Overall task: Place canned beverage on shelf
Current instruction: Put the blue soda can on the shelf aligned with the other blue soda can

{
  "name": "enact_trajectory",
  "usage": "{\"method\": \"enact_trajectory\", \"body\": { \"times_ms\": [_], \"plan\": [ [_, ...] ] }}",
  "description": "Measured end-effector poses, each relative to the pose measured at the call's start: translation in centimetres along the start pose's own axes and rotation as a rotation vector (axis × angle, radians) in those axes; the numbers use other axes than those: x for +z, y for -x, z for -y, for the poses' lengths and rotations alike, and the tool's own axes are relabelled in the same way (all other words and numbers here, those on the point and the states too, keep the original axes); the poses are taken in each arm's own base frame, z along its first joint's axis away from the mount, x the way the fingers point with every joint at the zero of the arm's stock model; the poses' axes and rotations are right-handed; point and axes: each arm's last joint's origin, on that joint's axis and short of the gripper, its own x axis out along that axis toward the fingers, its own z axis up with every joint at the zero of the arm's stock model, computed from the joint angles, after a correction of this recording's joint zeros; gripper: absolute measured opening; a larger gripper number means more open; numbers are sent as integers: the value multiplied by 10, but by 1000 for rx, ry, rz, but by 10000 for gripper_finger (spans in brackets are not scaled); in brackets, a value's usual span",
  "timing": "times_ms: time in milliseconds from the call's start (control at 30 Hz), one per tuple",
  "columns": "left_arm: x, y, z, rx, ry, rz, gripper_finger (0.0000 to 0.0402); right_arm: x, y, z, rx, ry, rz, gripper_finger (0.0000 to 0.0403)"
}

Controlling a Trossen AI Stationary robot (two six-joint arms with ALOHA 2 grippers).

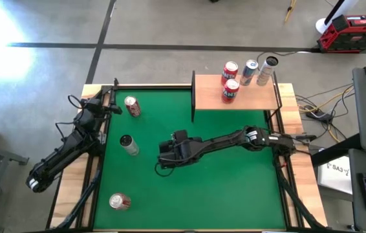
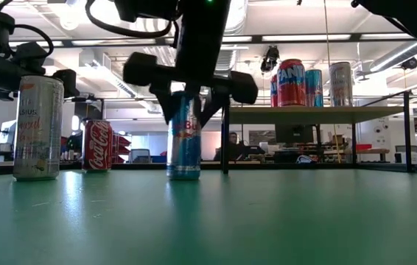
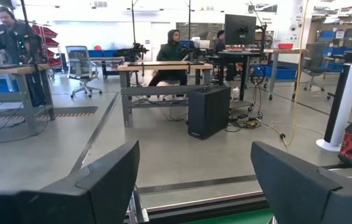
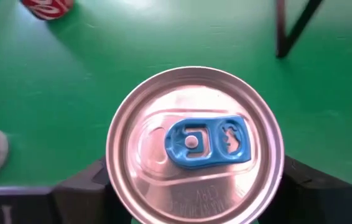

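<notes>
The blue can (image 2: pixel 184 136) stands upright on the green table (image 1: pixel 235 188), near its middle and well apart from the shelf (image 1: pixel 209 97). The right gripper (image 2: pixel 187 103) sits over it from above, fingers on either side of its upper body; they look closed on the can, though its base is on the felt. In the right wrist view the silver lid with its blue tab (image 4: pixel 206 143) fills the space between the fingers, roughly centred.

The step in hand, as I judge it, is securing the grip before the lift. It should go well if the hold stays centred so the can hangs straight, rises vertically until clear of the shelf's edge, then travels to a bare part of the board, away from the four cans (image 1: pixel 246 74) crowded from its middle to its back right. A tilted can could knock them.

The left gripper (image 1: pixel 108 103) waits at the table's left edge, fingers partly open, holding nothing.

Writing: the held can shows part of "Bull". A red can (image 2: pixel 97 146) beside it reads "Coca-Cola". A tall pale can (image 2: pixel 38 129) has lettering I cannot make out. On the shelf, a red can (image 2: pixel 291 83) shows "AN".
</notes>
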Motion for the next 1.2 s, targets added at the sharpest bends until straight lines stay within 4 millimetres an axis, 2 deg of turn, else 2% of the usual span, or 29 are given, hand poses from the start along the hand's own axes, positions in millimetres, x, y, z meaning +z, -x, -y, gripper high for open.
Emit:
{"method": "enact_trajectory", "body": {
  "times_ms": [133, 267, 433, 700, 800, 1033, 1200],
  "plan": [
    [0, 0, 0, 0, 0, 0, 293, 3, 10, 9, -53, 3, -8, 223],
    [0, 0, 0, 0, 0, 0, 293, 12, 37, 24, -110, -27, 4, 223],
    [0, 0, 0, 0, 0, 0, 293, 16, 65, 41, -146, -30, 99, 223],
    [0, 0, 0, 0, 0, 0, 293, 28, 81, 69, -150, -4, 132, 223],
    [0, 0, 0, 0, 0, 0, 293, 36, 87, 87, -166, -11, 135, 223],
    [0, 0, 0, 0, -1, 0, 293, 60, 106, 146, -149, -179, 159, 223],
    [0, 0, 0, 0, 0, 0, 293, 73, 115, 179, -148, -187, 173, 223]
  ]
}}
